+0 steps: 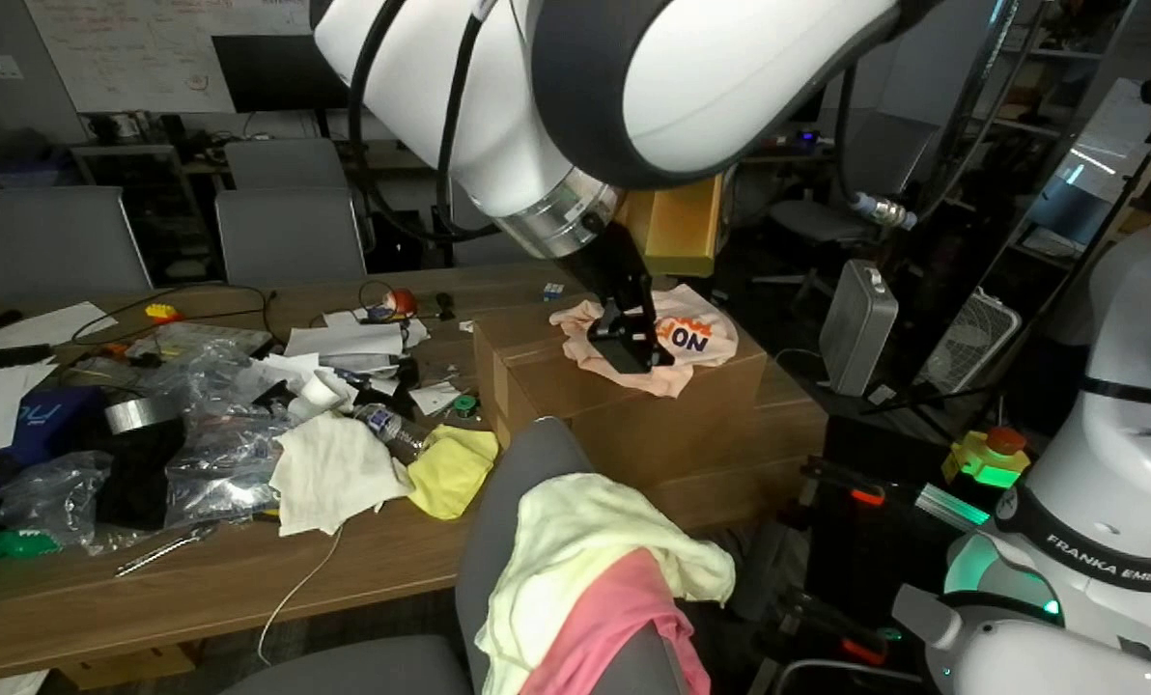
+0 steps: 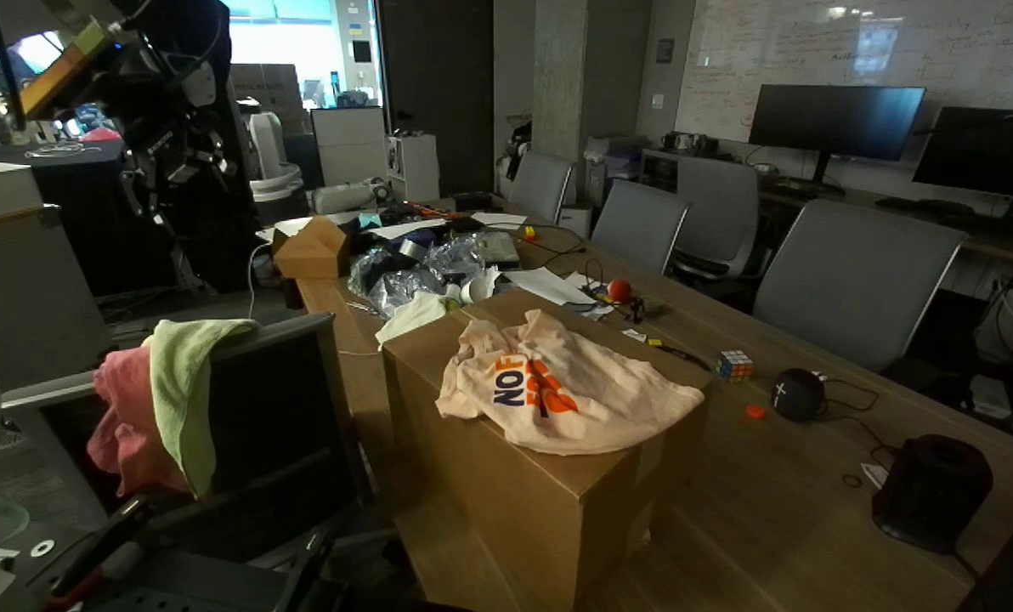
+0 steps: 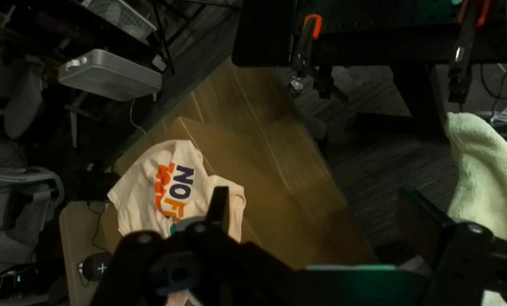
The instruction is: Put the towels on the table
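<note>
A pale yellow-green towel [image 1: 585,531] and a pink towel [image 1: 619,618] drape over a grey chair back beside the table [image 1: 392,550]. Both towels show in an exterior view, yellow-green [image 2: 188,399] and pink [image 2: 128,416]. In the wrist view the yellow-green towel [image 3: 483,178] is at the right edge; the pink one is barely visible. A white cloth [image 1: 334,473] and a yellow cloth [image 1: 455,473] lie on the table. My gripper [image 3: 321,204] is open and empty in the air, fingers wide apart. It also shows in both exterior views [image 1: 633,343] [image 2: 179,191].
A cardboard box [image 1: 575,425] on the table carries a peach printed cloth [image 2: 591,382]. Plastic bags [image 1: 228,463], a bottle [image 1: 387,425] and papers clutter the table. Clamps [image 3: 304,46] stick out from the robot's black bench edge. A speaker [image 2: 797,395] stands behind the box.
</note>
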Robot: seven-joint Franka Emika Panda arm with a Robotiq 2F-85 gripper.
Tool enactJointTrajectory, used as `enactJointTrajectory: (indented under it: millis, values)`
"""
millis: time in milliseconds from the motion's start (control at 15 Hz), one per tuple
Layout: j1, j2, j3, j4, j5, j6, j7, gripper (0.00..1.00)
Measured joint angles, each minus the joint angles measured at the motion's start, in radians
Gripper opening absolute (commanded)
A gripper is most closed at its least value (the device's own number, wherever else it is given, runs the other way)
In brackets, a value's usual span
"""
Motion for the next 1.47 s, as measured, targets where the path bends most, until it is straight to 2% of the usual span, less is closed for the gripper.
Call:
enactJointTrajectory:
  millis: [333,800,1467]
  values:
    - [-0.014,0.002,-0.025,-0.01,0.081,0.184,0.027,1.0]
    - [-0.017,0.036,-0.033,-0.028,0.183,0.34,0.027,1.0]
    - [0.008,0.157,-0.024,-0.025,0.334,0.363,-0.037,1.0]
